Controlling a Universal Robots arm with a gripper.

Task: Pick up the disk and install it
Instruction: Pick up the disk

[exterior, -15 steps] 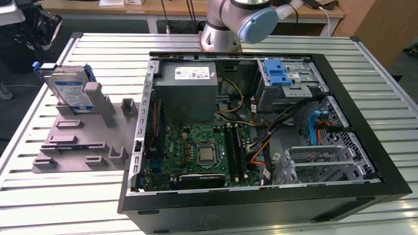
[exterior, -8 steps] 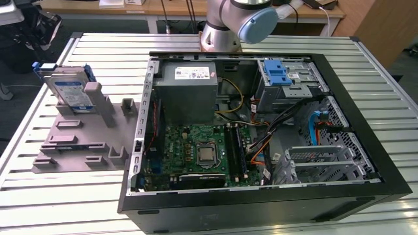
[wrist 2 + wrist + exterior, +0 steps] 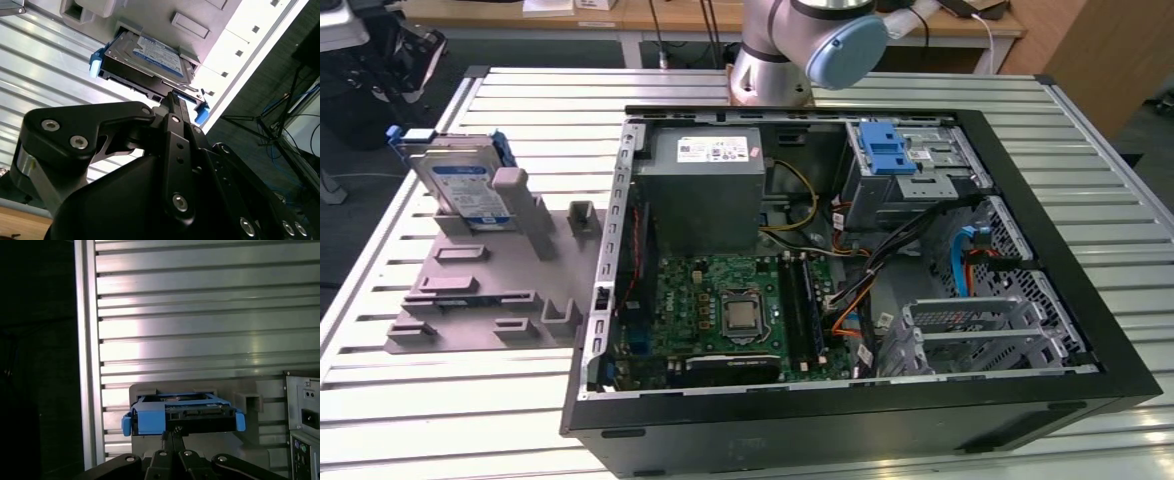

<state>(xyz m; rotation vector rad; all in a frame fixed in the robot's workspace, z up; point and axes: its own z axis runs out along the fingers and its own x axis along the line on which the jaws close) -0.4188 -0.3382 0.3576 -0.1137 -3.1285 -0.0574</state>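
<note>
The black pincer has its 2 fingers pinched together on nothing. Just ahead of its tips, the flat silver metal disk in a blue plastic carrier leans in the grey plastic stand; contact cannot be told.

Disk: flat silver hard drive, white-and-blue label, blue plastic carrier frame. Stands upright on edge in grey holder on tabletop, at the exterior view's left of computer case.
</note>
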